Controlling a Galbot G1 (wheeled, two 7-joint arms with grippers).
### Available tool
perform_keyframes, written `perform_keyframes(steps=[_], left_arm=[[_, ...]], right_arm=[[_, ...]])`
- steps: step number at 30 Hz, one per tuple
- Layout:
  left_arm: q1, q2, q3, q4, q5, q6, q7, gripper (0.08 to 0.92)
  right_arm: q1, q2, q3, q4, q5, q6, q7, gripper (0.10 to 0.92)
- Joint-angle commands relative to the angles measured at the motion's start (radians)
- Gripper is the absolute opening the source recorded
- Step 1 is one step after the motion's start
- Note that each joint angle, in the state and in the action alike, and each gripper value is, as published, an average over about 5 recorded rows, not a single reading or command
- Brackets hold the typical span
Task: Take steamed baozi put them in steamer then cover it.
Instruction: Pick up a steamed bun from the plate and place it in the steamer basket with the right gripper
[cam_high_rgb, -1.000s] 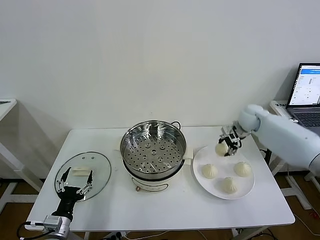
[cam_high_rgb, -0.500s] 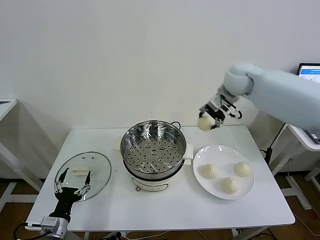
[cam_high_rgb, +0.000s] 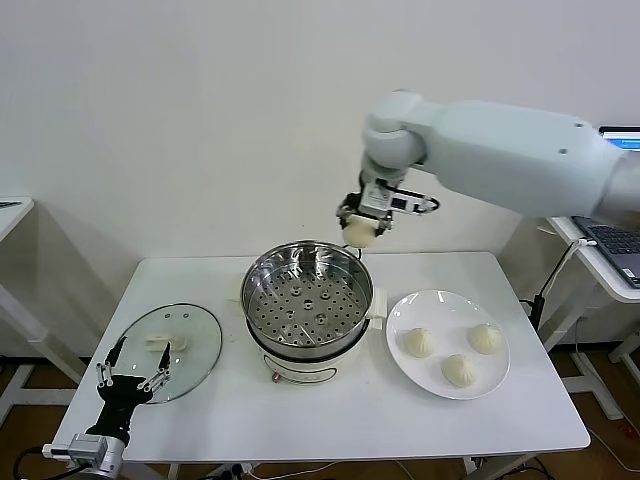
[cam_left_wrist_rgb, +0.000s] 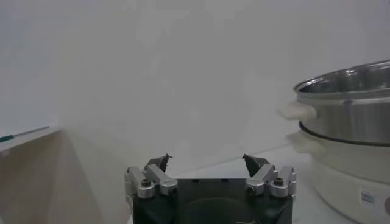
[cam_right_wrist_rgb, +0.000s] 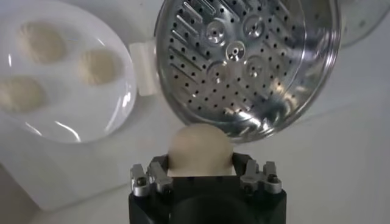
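My right gripper (cam_high_rgb: 362, 222) is shut on a steamed baozi (cam_high_rgb: 358, 232) and holds it in the air just above the far right rim of the steamer (cam_high_rgb: 306, 300); the bun (cam_right_wrist_rgb: 199, 148) sits between the jaws in the right wrist view, with the perforated tray (cam_right_wrist_rgb: 244, 61) beyond it. Three more baozi (cam_high_rgb: 419, 342) (cam_high_rgb: 486, 338) (cam_high_rgb: 459, 370) lie on the white plate (cam_high_rgb: 432, 302). The glass cover (cam_high_rgb: 190, 352) lies flat at the table's left. My left gripper (cam_high_rgb: 129, 380) is open and empty at the near left, over the cover's front edge.
The white plate stands right of the steamer. The steamer's side (cam_left_wrist_rgb: 347, 115) shows close by in the left wrist view. A laptop (cam_high_rgb: 622, 140) sits on a side table at far right. The wall is close behind the table.
My right gripper has lifted one baozi off the plate and carried it up and left to above the steamer's far rim. The left gripper has drifted slightly left and toward me.
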Motion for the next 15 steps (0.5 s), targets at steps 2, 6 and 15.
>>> perform_keyframes(steps=[2,6,15], left_arm=[[0.0,0.002,-0.012,0.002,-0.002,0.001,0.002,0.823],[0.0,0.001,-0.019,0.003,-0.004,0.001,0.004,0.823],[0.001,0.002,-0.033,0.004,-0.008,0.002,0.006,0.823]], right_arm=[[-0.147,0.19,0.031,-0.176,-0.11,0.147,0.038,0.682],[-0.221,0.214,0.071,-0.248,-0.142,0.174,0.043,0.679],[-0.297,0.223,0.111,-0.364,-0.156,0.182,0.046,0.68]])
